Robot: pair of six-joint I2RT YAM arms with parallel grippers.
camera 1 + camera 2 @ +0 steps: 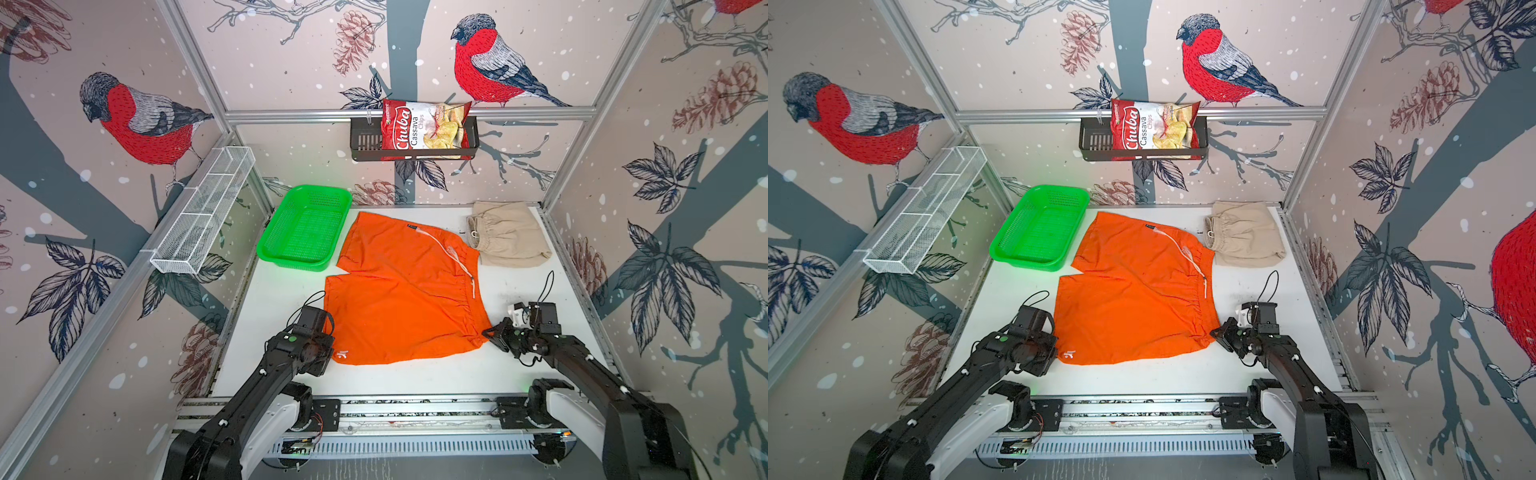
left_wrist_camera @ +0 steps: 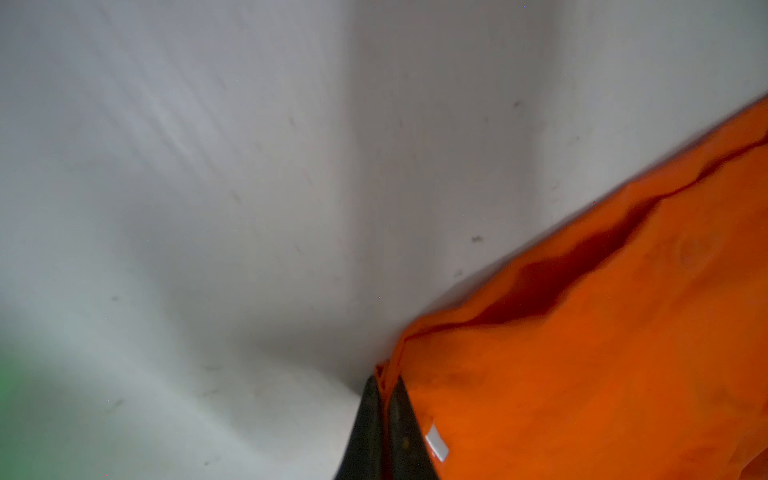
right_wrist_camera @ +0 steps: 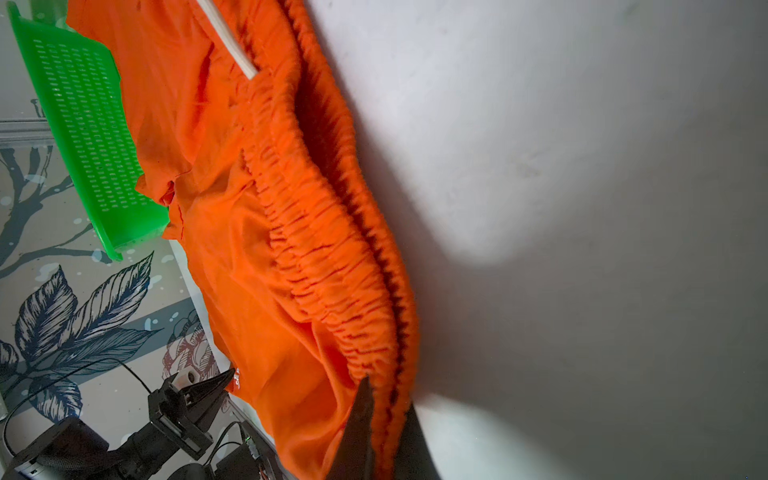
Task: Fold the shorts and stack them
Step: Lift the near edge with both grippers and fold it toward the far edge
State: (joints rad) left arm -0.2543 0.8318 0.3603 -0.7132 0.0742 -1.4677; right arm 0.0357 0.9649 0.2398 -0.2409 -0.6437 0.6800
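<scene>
The orange shorts (image 1: 403,291) (image 1: 1133,291) lie spread flat in the middle of the white table, waistband to the right, in both top views. My left gripper (image 1: 331,353) (image 2: 386,384) is shut on the near-left hem corner, beside the small white logo (image 1: 341,355). At the near end of the elastic waistband (image 3: 332,232), my right gripper (image 1: 487,333) (image 3: 388,397) is shut on the gathered cloth. The beige shorts (image 1: 509,237) (image 1: 1246,235) lie folded at the far right corner, apart from both grippers.
A green mesh basket (image 1: 305,228) (image 1: 1040,228) stands just left of the orange shorts' far-left leg. A white wire rack (image 1: 203,212) hangs on the left wall. A black shelf (image 1: 365,141) on the back wall holds a chips bag (image 1: 424,124). A metal rail (image 1: 415,409) runs along the front edge.
</scene>
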